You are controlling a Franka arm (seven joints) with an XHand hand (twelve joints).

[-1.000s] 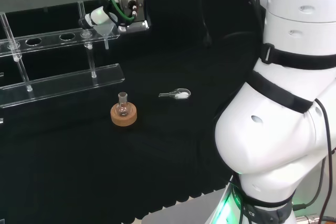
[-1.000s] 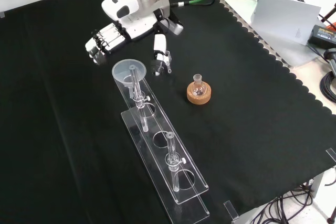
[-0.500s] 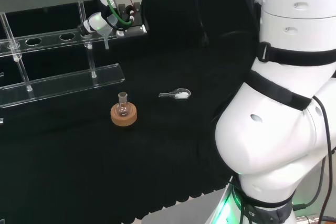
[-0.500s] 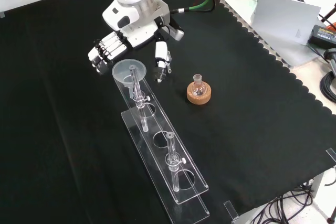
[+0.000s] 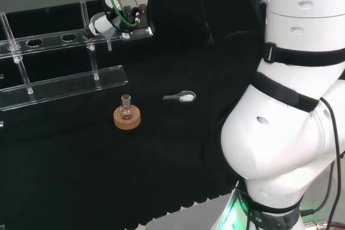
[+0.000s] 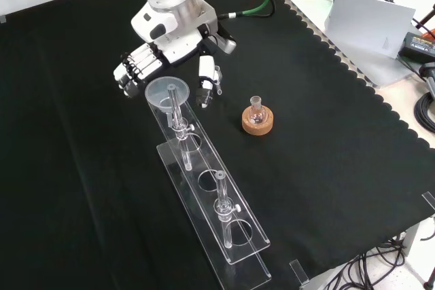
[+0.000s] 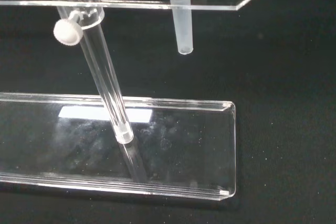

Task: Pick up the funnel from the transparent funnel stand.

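Hand (image 6: 170, 49) at upper left of front view, fingers spread beside funnel (image 6: 165, 92), holding nothing; risks nudging transparent funnel stand (image 6: 224, 236) if closing off-centre.

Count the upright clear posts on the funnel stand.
2. In the front view, one post rises beside the funnel at the stand's far end; the other post stands toward the near end. Clear ware could hide more.

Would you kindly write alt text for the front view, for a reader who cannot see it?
A robot hand hovers open just behind a clear funnel seated in the far end of a transparent funnel stand on black cloth. To the stand's right, a small glass flask sits on a cork ring.
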